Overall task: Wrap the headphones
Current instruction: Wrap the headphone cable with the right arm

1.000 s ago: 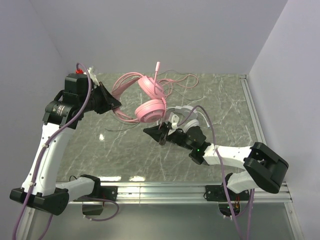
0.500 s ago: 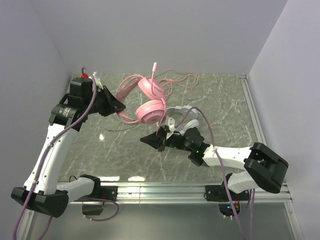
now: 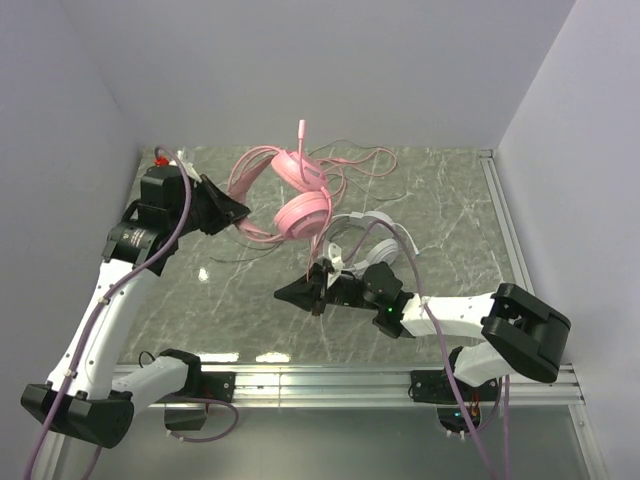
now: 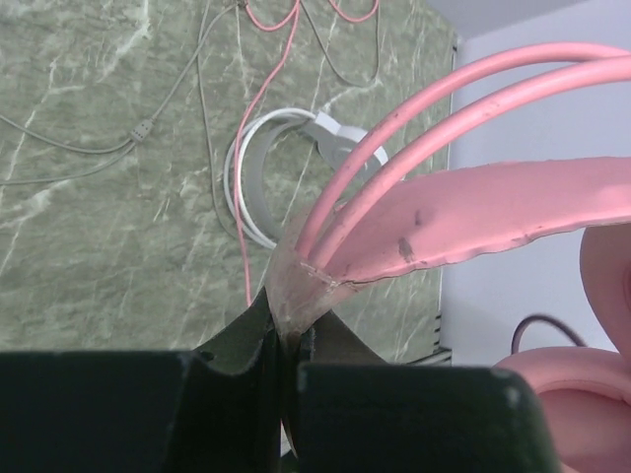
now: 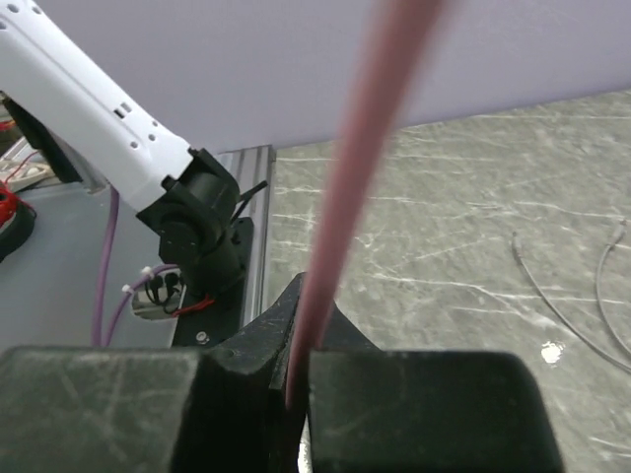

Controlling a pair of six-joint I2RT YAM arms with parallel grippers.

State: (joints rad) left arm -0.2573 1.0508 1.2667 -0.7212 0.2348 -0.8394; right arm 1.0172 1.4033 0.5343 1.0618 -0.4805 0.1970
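Over marble [image 3: 462, 250], left pincer [image 4: 286, 333] tight on arched headband [image 4: 493, 212], right pincer [image 5: 301, 357] tight on cable [image 5: 370, 128].

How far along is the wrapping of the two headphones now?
Nothing looks finished. In hand: the left end effector is shut on the headband of the pink headset, and the right end effector is shut on its pink cable. Left: that cable lies in loose loops at the back, and the white headset with its pale cable lies unwrapped on the table.
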